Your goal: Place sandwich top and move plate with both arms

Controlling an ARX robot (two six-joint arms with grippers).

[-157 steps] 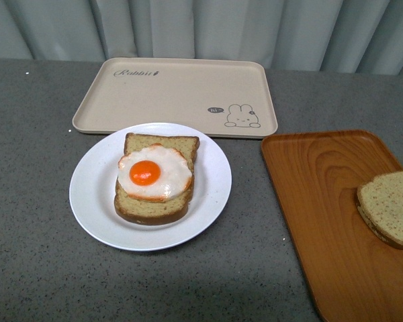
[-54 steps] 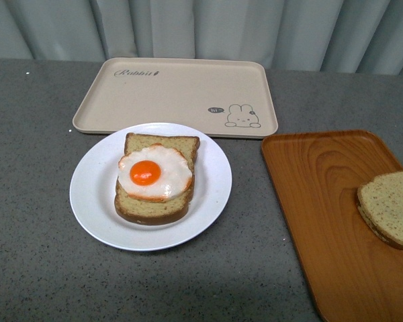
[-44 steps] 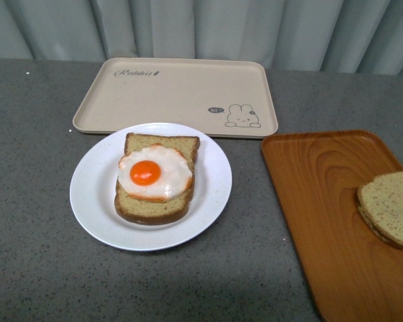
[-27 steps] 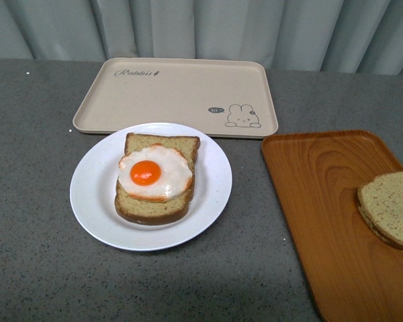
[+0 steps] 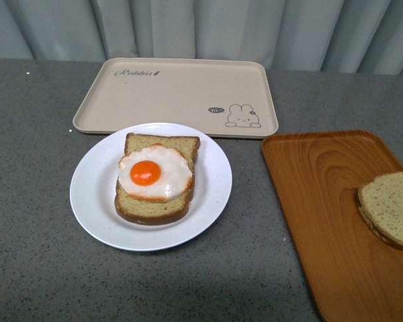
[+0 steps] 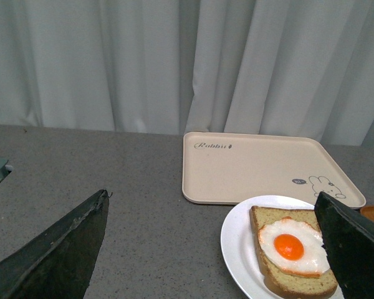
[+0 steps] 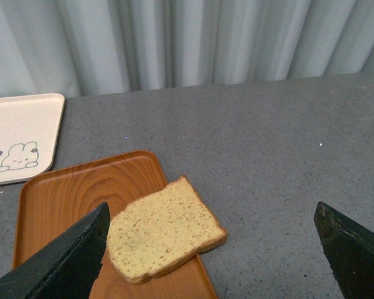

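Note:
The sandwich top (image 5: pixel 389 208) is a tan speckled bread slice lying on the orange-brown wood-grain tray (image 5: pixel 322 201), overhanging its right edge; it also shows in the right wrist view (image 7: pixel 162 230). The white plate (image 5: pixel 94 194) sits left of centre with a bread slice (image 5: pixel 154 208) bearing a fried egg (image 5: pixel 153 173). In the left wrist view the plate (image 6: pixel 237 240) and the egg (image 6: pixel 293 246) lie past my left gripper (image 6: pixel 215 255), which is open and empty. My right gripper (image 7: pixel 215 255) is open and empty, with the sandwich top just beyond its left fingertip. Neither gripper shows in the front view.
A beige rabbit-print tray (image 5: pixel 178 94) lies behind the plate, touching or nearly touching its rim. The grey speckled tabletop (image 5: pixel 255 268) runs to a pale curtain (image 5: pixel 201 27) at the back.

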